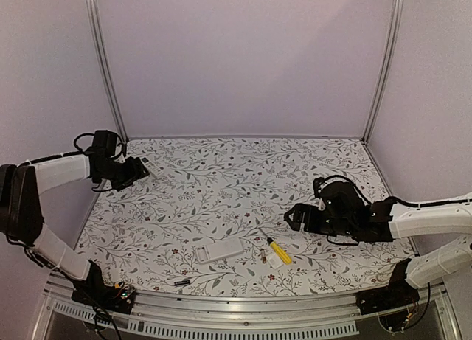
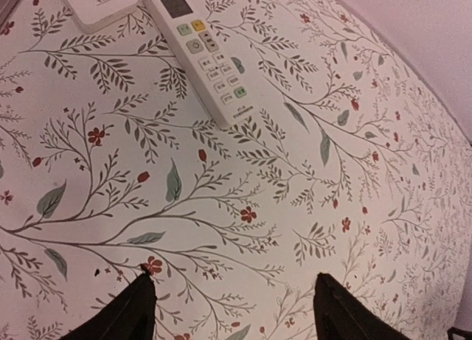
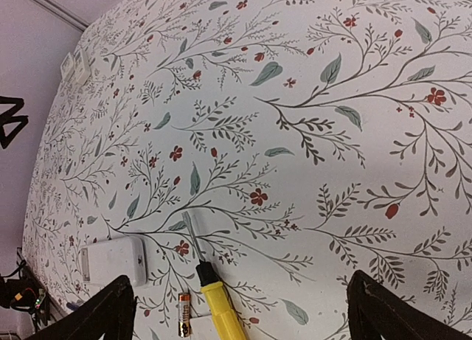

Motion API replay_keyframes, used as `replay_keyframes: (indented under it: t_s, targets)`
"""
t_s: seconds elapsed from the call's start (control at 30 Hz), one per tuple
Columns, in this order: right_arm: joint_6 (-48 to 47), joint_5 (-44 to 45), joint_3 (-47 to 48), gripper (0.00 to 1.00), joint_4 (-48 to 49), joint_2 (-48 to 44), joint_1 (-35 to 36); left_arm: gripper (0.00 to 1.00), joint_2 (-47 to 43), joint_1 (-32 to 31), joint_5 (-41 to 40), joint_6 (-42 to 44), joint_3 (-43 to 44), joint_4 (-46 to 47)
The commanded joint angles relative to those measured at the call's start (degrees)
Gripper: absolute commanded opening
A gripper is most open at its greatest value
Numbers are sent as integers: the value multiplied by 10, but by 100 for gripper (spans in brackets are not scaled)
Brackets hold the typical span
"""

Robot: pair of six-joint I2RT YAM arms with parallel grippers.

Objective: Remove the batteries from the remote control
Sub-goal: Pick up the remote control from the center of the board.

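Battery [image 3: 184,315] lies loose beside the screwdriver [image 3: 219,310] — so my right pincer [image 3: 241,279] hovers spread nearby; left pincer [image 2: 234,279] spread too.

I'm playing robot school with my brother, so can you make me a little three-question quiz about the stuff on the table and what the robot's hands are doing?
1. Pick one: the screwdriver has a handle that is A) red, B) yellow, C) green.
2. True or false: the left gripper is open and holds nothing.
3. What tiny thing lies just beside the screwdriver's handle?
Key: 1 B. 2 true. 3 a battery.
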Motion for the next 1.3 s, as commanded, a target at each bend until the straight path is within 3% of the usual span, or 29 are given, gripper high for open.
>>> replay_keyframes:
  t_s: [0.0, 0.23, 0.8, 0.97, 1.27]
  targets:
    - [-5, 15, 14, 99, -26, -24, -1, 71, 67, 17, -32, -2, 60, 24]
    - [-14, 13, 37, 99, -24, -18, -1, 68, 203, 17, -69, -9, 163, 5]
    - [-51, -30, 87, 99, 12, 65, -1, 70, 384, 12, -100, 7, 332, -57]
    - [-57, -33, 91, 88, 15, 83, -1, 70, 425, -3, -119, 27, 388, -83]
    - [-58, -34, 92, 87, 22, 94, -1, 71, 491, -34, -149, 52, 475, -147]
